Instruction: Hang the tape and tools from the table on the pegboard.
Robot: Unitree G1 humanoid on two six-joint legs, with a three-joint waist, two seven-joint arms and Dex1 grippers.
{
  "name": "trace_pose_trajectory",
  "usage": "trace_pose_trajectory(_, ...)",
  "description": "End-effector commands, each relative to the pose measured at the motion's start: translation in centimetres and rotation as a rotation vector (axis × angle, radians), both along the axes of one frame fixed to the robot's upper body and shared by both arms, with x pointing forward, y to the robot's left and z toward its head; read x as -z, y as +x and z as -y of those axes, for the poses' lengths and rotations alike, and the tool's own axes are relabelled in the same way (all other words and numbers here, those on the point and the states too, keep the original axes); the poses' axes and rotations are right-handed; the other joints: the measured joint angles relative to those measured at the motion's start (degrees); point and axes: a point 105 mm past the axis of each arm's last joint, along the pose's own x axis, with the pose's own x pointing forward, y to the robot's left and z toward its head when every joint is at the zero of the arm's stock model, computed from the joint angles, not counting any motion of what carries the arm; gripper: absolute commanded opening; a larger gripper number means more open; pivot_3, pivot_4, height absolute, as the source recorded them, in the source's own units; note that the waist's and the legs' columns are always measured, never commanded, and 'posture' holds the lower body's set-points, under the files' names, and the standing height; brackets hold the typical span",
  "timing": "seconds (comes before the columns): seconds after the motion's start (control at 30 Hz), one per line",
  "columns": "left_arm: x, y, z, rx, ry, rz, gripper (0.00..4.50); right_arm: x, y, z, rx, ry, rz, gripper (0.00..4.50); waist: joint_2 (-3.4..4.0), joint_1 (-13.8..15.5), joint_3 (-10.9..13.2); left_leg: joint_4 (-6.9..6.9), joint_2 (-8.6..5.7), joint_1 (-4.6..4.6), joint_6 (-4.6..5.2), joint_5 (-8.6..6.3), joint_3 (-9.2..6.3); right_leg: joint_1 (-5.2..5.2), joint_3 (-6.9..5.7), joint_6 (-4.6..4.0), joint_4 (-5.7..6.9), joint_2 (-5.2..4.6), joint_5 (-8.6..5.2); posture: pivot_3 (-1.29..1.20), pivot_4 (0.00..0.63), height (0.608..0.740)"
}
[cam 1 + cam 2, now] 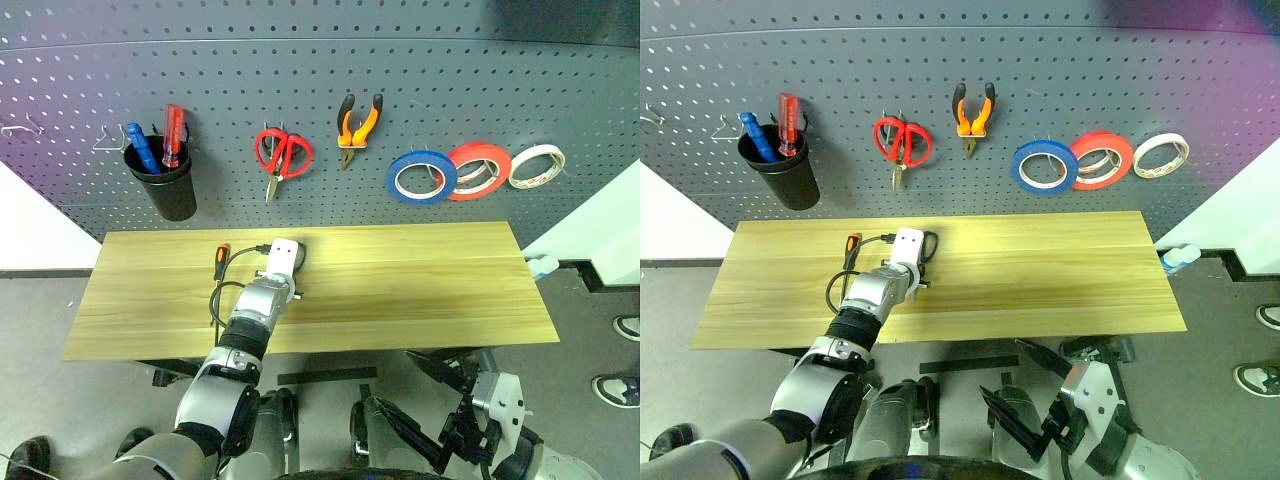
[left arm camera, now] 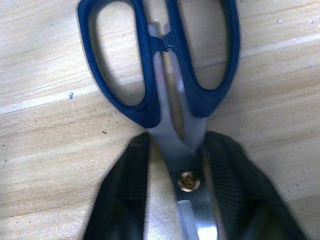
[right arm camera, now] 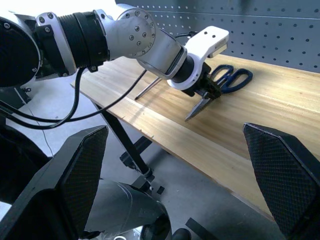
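Note:
The scissors with dark blue handles lie on the wood-grain table, handles toward the pegboard. My left gripper is closing on them at the pivot, one black finger on each side. Just left of that hand lies the screwdriver with its orange-and-black handle. The pliers and the blue tape hang on the pegboard. My right gripper is held low in front of the table, open and holding nothing.
Red-handled scissors, a red tape ring and a white one hang on the board. A black cup there holds a red and a blue screwdriver. A person's shoes stand on the floor at the right.

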Motion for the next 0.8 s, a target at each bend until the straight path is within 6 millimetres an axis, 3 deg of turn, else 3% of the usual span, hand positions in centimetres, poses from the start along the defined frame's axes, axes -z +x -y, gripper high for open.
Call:
trace_pose_trajectory(0.03, 0.8, -0.4, -0.7, -0.022, 0.024, -0.028, 0.94, -1.1, -0.1, -0.3, -0.010, 0.019, 0.045, 4.50, 0.00, 0.01, 0.00, 0.00, 0.00, 0.00, 0.00, 0.00, 0.00, 0.00, 0.00, 0.00, 0.00, 0.00, 0.00, -0.18, 0.226, 0.740)
trace_pose_trajectory(0.43, 0.1, -1.1, -0.7, -0.025, -0.037, -0.014, 0.94, -1.0, 0.5, -0.4, -0.020, 0.031, 0.059, 4.50, 0.00, 0.03, 0.00, 0.00, -0.01, 0.00, -0.01, 0.02, 0.02, 0.02, -0.01, 0.02, 0.00, 0.02, 0.01, -0.16, 0.206, 0.740)
trace_pose_trajectory(0.5, -0.6, -1.3, -1.1, -0.013, -0.010, 0.029, 0.94, -0.4, 4.0, 4.1, -0.019, 0.014, 0.044, 4.50, -0.19, -0.48, 0.07, -0.01, -0.01, 0.00, -0.02, 0.02, 0.03, 0.05, -0.01, 0.03, 0.00, 0.03, 0.01, -0.15, 0.196, 0.740)
trace_pose_trajectory(0.57, -1.2, -1.7, -1.3, 0.007, 0.004, 0.060, 0.94, -0.6, 6.2, 7.5, -0.003, 0.006, 0.057, 4.50, -0.26, -1.33, 0.25, 0.18, -0.01, 0.01, 0.00, 0.03, 0.07, 0.33, -0.01, 0.15, -0.01, 0.05, 0.20, -0.15, 0.192, 0.740)
trace_pose_trajectory(0.7, -2.4, -2.5, -1.2, 0.095, 0.005, 0.152, 0.94, -0.1, 7.4, 8.8, -0.007, 0.010, 0.067, 4.50, -0.10, -0.05, 0.32, 0.32, 0.00, 0.01, 0.03, 0.03, -0.01, 0.35, -0.09, 0.18, 0.05, 0.04, 0.25, -0.14, 0.176, 0.740)
trace_pose_trajectory(0.8, -2.9, -3.2, -1.4, 0.135, 0.003, 0.184, 0.94, -0.4, 7.9, 8.6, -0.026, 0.016, 0.085, 4.50, 0.16, 0.35, 0.20, 0.00, 0.02, -0.01, -0.14, 0.16, 0.01, 0.24, -0.10, 0.04, 0.06, 0.12, 0.16, -0.13, 0.164, 0.740)
